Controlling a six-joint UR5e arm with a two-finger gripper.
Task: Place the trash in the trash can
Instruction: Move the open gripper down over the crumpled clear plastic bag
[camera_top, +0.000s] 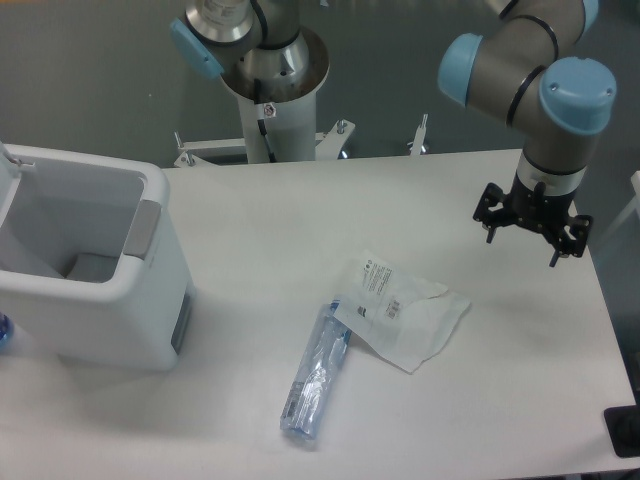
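Observation:
The flat white plastic packet (402, 312) with black print lies on the white table near the middle. The slim clear plastic bottle (318, 378) lies on its side just left of it, its upper end tucked under the packet's edge. The white boxy trash can (110, 320) stands at the left, open at the top, with a grey inner panel. My gripper (531, 228) hangs above the table's right side, well to the right of the packet and apart from it. Its black fingers are spread open and hold nothing.
The arm's base column (275, 100) stands behind the table's far edge. The table's right edge runs close beside the gripper. A small black object (624, 432) sits off the front right corner. A bit of blue (3, 330) shows at the left edge beside the trash can.

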